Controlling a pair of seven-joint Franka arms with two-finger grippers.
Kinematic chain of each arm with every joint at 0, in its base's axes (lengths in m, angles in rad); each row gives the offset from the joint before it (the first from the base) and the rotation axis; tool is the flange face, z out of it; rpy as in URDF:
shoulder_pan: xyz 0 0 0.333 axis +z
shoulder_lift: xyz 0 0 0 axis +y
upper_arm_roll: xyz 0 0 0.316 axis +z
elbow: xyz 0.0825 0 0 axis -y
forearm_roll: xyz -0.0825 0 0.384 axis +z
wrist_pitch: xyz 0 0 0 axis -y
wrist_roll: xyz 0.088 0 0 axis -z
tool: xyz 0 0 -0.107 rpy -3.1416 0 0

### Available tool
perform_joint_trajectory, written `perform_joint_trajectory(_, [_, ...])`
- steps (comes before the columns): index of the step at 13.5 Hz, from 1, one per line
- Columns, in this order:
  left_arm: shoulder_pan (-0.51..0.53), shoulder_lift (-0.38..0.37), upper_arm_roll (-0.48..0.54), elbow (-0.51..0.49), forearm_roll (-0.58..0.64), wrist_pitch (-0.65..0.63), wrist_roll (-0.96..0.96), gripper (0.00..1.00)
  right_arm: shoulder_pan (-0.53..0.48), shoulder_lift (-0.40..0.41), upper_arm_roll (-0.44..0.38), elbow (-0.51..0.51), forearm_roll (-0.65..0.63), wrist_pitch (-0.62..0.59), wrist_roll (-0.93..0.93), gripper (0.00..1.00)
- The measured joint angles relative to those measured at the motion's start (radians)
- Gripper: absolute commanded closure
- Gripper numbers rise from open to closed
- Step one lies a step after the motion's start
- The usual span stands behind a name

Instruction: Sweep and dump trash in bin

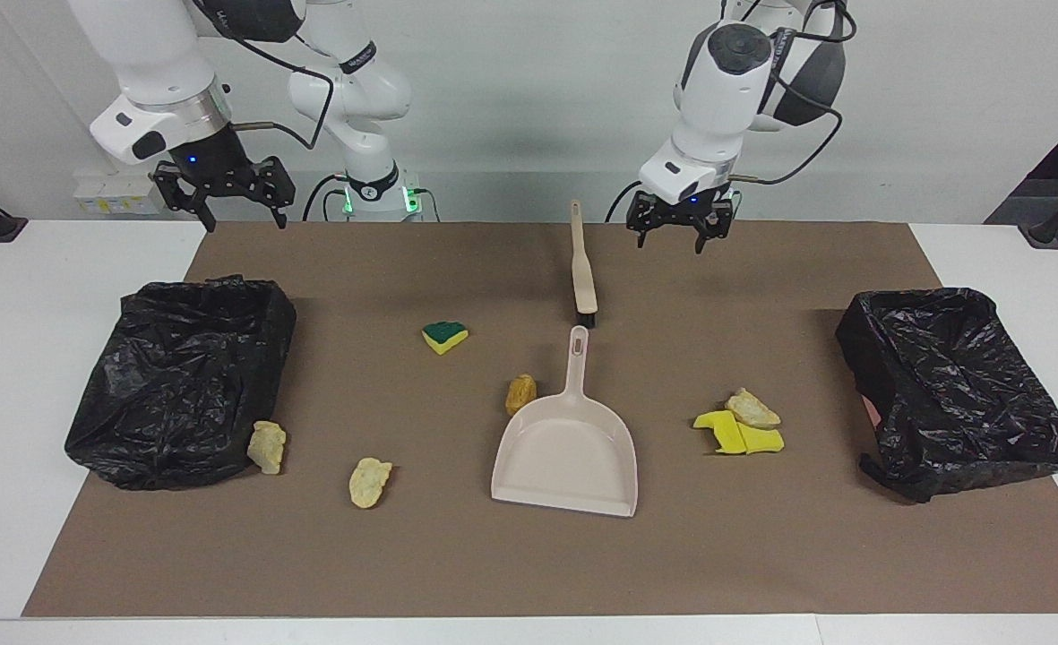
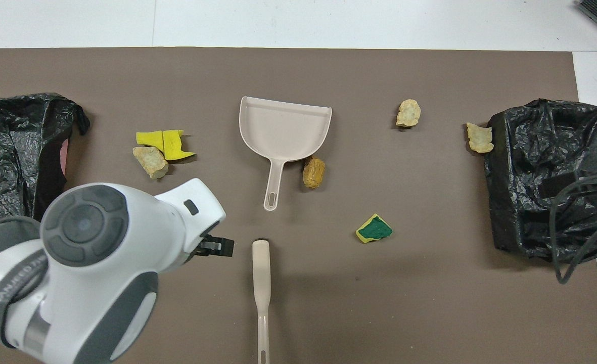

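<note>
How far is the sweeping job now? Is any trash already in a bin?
Nothing looks done: the trash lies scattered on the mat, the dustpan is empty, and no scrap shows in either bin. In hand: the left gripper, open, hangs beside the brush, which lies untouched; the right gripper waits, open. Left: grasp the tools, sweep, dump.
</note>
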Motion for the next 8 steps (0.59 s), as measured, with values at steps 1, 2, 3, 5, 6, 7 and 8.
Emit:
perform_joint_trajectory(1, [-0.032,-0.012,0.000,-0.042,0.000,0.029,-0.026,0.00,0.000,0.000,0.000,0.000,0.000,0.000,0.000,0.00])
perform_joint_trajectory(2, [-0.063,-0.021,0.000,-0.087,0.000,0.065,-0.056,0.00,0.000,0.000,0.000,0.000,0.000,0.000,0.000,0.00])
perform_joint_trajectory(3, [-0.098,-0.027,0.001,-0.134,0.000,0.102,-0.087,0.00,0.000,0.000,0.000,0.000,0.000,0.000,0.000,0.00])
perform_joint_trajectory(5, [-0.180,-0.027,0.000,-0.233,0.000,0.193,-0.149,0.00,0.000,0.000,0.000,0.000,0.000,0.000,0.000,0.00])
perform_joint_trajectory(6, [-0.223,-0.025,0.000,-0.283,0.000,0.246,-0.183,0.00,0.000,0.000,0.000,0.000,0.000,0.000,0.000,0.00])
perform_joint_trajectory(7, [-0.261,-0.024,0.000,-0.321,0.000,0.281,-0.212,0.00,0.000,0.000,0.000,0.000,0.000,0.000,0.000,0.00])
perform_joint_trajectory(8, [-0.297,-0.023,-0.001,-0.351,-0.001,0.306,-0.241,0.00,0.000,0.000,0.000,0.000,0.000,0.000,0.000,0.00])
